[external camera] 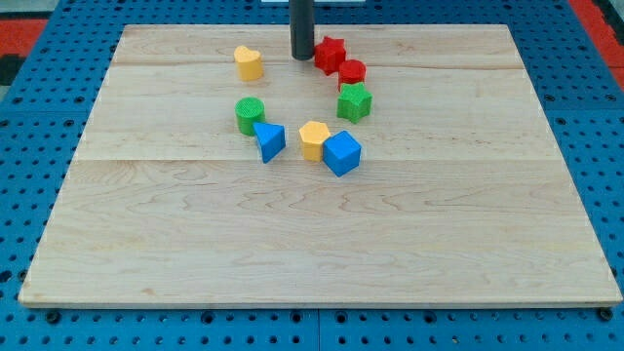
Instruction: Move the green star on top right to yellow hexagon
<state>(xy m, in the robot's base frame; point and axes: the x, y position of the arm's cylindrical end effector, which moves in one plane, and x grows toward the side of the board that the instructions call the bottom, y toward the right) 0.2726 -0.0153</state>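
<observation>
My tip [302, 57], the blunt end of a dark rod with nothing to open or close, rests on the wooden board [195, 253] just left of the red star [331, 53], holding nothing. The green star [354, 101] sits apart below it, under the red cylinder [352, 72] and up-right of the yellow hexagon [313, 138], which touches the blue cube [342, 153].

The dark rod comes straight down from the view's top edge, upright, just left of centre. My tip [302, 58] sits low at the far side of the view, planted at the very end of the rod. Only the rod's lower stretch shows; the arm above is out of frame.
</observation>
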